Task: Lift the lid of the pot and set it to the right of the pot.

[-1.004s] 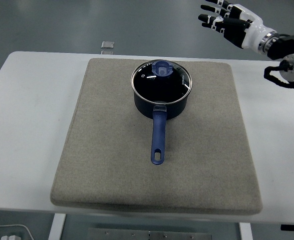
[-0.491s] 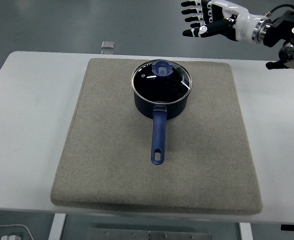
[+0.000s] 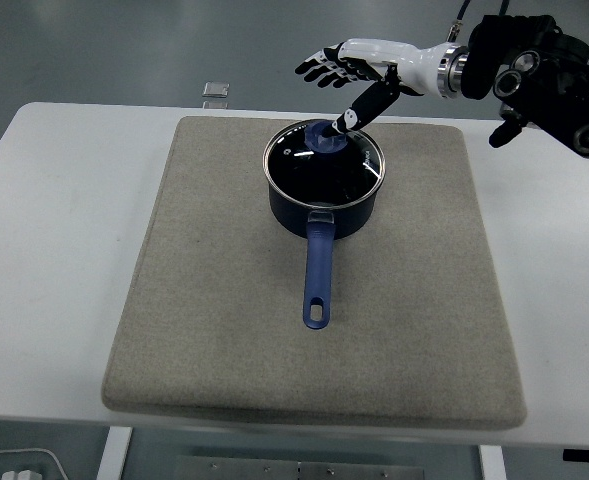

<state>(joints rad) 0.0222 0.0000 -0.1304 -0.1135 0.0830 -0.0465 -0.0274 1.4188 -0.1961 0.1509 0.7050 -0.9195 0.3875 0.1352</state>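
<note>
A dark blue pot (image 3: 324, 200) stands on the grey mat (image 3: 224, 320), its long blue handle (image 3: 317, 275) pointing toward the near edge. A glass lid (image 3: 324, 163) with a blue knob (image 3: 325, 137) sits on the pot. My right hand (image 3: 342, 88) reaches in from the upper right and hovers just above and behind the knob. Its fingers are spread, the thumb points down toward the knob, and it holds nothing. The left arm does not show.
The mat covers most of the white table (image 3: 44, 230). A small pale object (image 3: 214, 93) lies beyond the table's far edge at the upper left. Bare mat lies to the right of the pot.
My right hand has swung left and down from the upper right corner to a spot just above the lid's knob. The pot and lid have not moved.
</note>
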